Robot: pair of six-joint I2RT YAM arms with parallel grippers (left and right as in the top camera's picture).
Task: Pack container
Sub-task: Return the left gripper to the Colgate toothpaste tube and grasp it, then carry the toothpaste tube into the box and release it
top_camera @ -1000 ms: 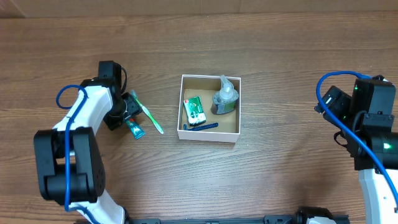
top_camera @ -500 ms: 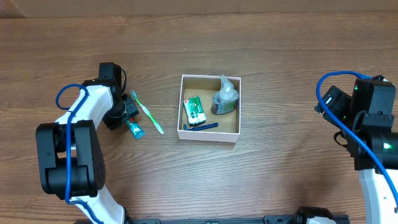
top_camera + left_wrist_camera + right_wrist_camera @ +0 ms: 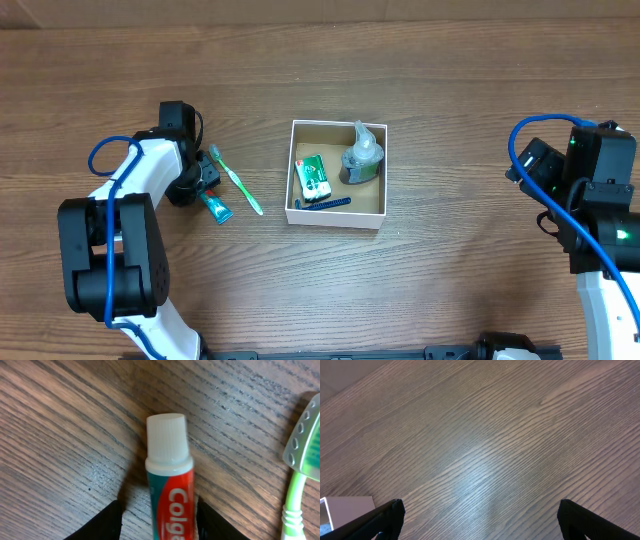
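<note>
The container (image 3: 338,222), a white square box with a brown inside, sits mid-table and holds a green-and-white carton (image 3: 314,176), a grey pump bottle (image 3: 362,158) and a thin blue item (image 3: 325,203). To its left a red-and-teal toothpaste tube (image 3: 215,207) and a green toothbrush (image 3: 236,181) lie on the table. My left gripper (image 3: 203,188) is low over the tube. In the left wrist view its fingers (image 3: 159,517) straddle the tube (image 3: 169,460), with a gap on the left side. My right gripper (image 3: 535,165) is open and empty at the far right.
In the left wrist view the toothbrush head (image 3: 302,455) lies just right of the tube. In the right wrist view the open fingers (image 3: 480,512) hang over bare wood, and a white corner of the container (image 3: 350,510) shows at lower left.
The left arm has shifted slightly near the toothpaste tube. The tube, toothbrush, container and right arm have not moved.
</note>
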